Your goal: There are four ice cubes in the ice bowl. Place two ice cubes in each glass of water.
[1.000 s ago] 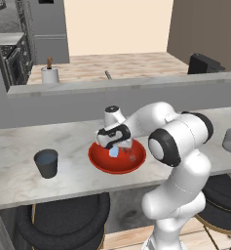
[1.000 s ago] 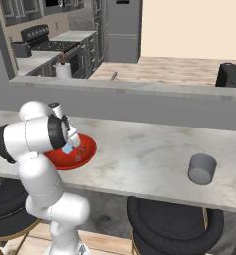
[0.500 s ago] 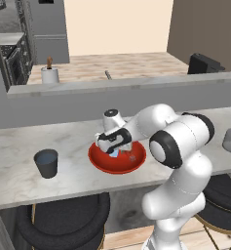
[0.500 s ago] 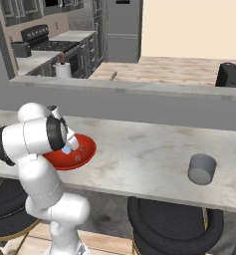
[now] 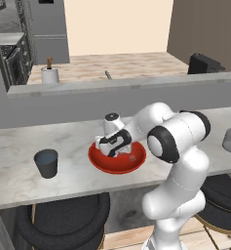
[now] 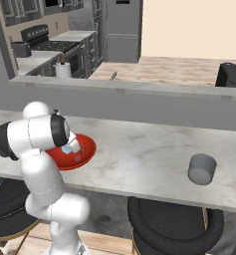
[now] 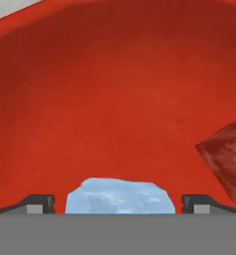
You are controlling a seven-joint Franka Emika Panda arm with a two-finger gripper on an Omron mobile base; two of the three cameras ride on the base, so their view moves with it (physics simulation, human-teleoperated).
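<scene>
Now: jaws low inside bowl, spread wide, one cube between the tips.
Surface (image 5: 19,171) carries red bowl (image 5: 101,163) near its front edge; dark glass (image 5: 46,163) to the bowl's left, lighter glass (image 6: 202,169) well apart to its right. Jaws (image 7: 118,203) stand open, holding nothing; a pale blue cube (image 7: 119,196) lies on the bowl floor between them. Second cube (image 7: 228,160), reddish, lies just beside.

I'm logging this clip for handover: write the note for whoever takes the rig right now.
Gripper: open, down inside the red ice bowl, its fingertips either side of a pale blue ice cube, not yet closed on it.
Dark glass of water: on the counter left of the bowl.
Lighter grey glass: far right.
Done: nothing delivered that I can see.
Left: two cubes into each glass.
</scene>
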